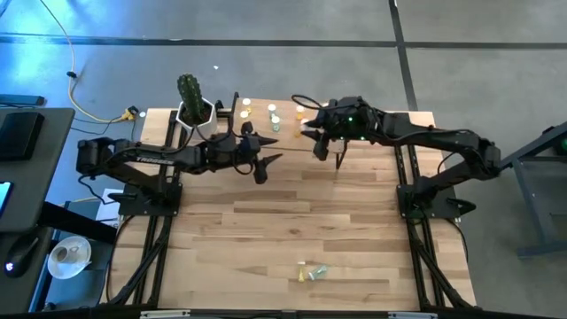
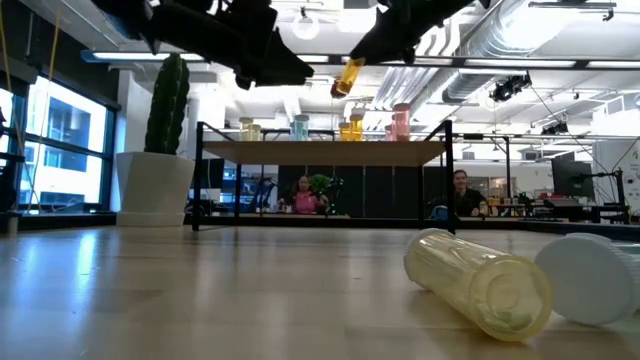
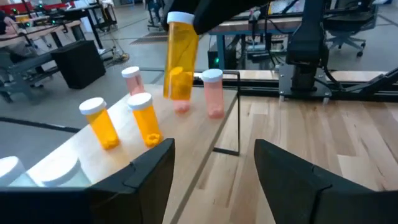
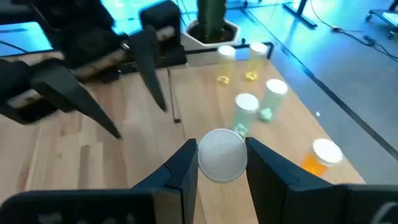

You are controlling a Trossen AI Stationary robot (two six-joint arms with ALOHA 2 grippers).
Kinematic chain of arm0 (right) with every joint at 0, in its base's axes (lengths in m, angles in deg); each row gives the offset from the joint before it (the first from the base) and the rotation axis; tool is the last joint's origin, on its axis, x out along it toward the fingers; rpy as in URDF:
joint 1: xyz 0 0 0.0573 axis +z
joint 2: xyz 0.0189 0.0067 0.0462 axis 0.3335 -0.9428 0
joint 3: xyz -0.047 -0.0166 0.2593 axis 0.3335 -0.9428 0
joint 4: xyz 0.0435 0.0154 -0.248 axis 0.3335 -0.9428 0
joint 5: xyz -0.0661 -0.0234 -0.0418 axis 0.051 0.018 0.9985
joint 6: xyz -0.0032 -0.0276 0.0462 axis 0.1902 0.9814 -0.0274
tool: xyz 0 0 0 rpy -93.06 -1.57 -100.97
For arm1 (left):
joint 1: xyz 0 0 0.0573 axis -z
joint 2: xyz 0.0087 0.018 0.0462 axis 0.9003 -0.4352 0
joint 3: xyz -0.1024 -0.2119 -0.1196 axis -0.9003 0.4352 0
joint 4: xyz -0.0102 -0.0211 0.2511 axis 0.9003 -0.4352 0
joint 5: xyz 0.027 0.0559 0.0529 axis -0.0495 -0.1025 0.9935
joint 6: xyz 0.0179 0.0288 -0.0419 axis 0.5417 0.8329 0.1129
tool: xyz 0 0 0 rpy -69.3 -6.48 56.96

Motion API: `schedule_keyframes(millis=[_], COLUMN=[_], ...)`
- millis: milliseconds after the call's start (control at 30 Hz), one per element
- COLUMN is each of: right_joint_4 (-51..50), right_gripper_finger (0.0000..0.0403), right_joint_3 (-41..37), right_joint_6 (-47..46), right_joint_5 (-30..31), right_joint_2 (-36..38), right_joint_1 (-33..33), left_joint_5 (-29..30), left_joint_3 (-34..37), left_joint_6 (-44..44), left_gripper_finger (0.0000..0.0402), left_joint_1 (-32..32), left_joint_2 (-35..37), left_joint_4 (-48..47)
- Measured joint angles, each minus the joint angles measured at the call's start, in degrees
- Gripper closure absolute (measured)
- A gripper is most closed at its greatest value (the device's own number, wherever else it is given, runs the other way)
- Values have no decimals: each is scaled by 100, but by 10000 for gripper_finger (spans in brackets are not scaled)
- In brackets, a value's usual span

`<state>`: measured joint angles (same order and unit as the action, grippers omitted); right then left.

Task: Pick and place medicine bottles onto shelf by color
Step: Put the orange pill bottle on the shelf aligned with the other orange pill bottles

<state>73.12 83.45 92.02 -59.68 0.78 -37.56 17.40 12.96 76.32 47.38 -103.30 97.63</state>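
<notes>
The shelf (image 2: pixel 320 152), a low wooden board on black legs, stands at the table's far edge. On it stand yellow (image 4: pixel 227 62), green (image 4: pixel 245 112), orange (image 3: pixel 146 118) and pink (image 3: pixel 213 93) medicine bottles. My right gripper (image 4: pixel 222 163) is shut on an orange medicine bottle (image 3: pixel 180 62), held above the shelf's front edge. My left gripper (image 3: pixel 214 174) stands open and holds nothing, just in front of the shelf and left of the right gripper (image 1: pixel 312 133). A yellow bottle (image 2: pixel 480 285) lies on its side near the table's front edge. My right gripper pinches the orange bottle at its white cap end (image 4: pixel 222 155), one finger on each side of the cap. The fingers come from the table's right, slanting down. The bottle hangs below them, slightly tilted (image 2: pixel 348 75), lifted clear of shelf and table.
A cactus in a white pot (image 1: pixel 193 106) stands at the shelf's left end. Loose bottles (image 1: pixel 312 272) lie near the front edge, and the middle of the table is bare wood. People sit in the room beyond the table (image 2: pixel 460 195).
</notes>
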Motion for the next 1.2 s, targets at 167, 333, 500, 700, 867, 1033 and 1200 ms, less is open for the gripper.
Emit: schedule_keyframes(millis=[167,333,500,700,867,1033,1200], right_joint_4=[-486,-1146,-1366,-1540,-1650,-1636,-1665], right_gripper_finger=[306,306,306,306,306,306,306], right_joint_3=[191,757,835,835,830,828,826], right_joint_6=[-2,-51,-245,-520,-599,-658,-669], right_joint_5=[1,20,18,-23,-136,-197,-197], right_joint_2=[33,-74,-80,-347,-611,-830,-912], right_joint_1=[-212,-356,-370,-352,-354,-337,-326], left_joint_5=[10,12,119,307,310,335,399], left_joint_3=[0,0,0,2,2,2,2], left_joint_6=[2,2,2,2,0,-5,-2], left_gripper_finger=[190,190,190,190,190,190,190], left_joint_1=[0,0,0,0,0,-4,-4], left_joint_2=[362,753,1056,1144,1143,1143,1143], left_joint_4=[-416,-788,-1103,-1208,-1275,-1298,-1298])
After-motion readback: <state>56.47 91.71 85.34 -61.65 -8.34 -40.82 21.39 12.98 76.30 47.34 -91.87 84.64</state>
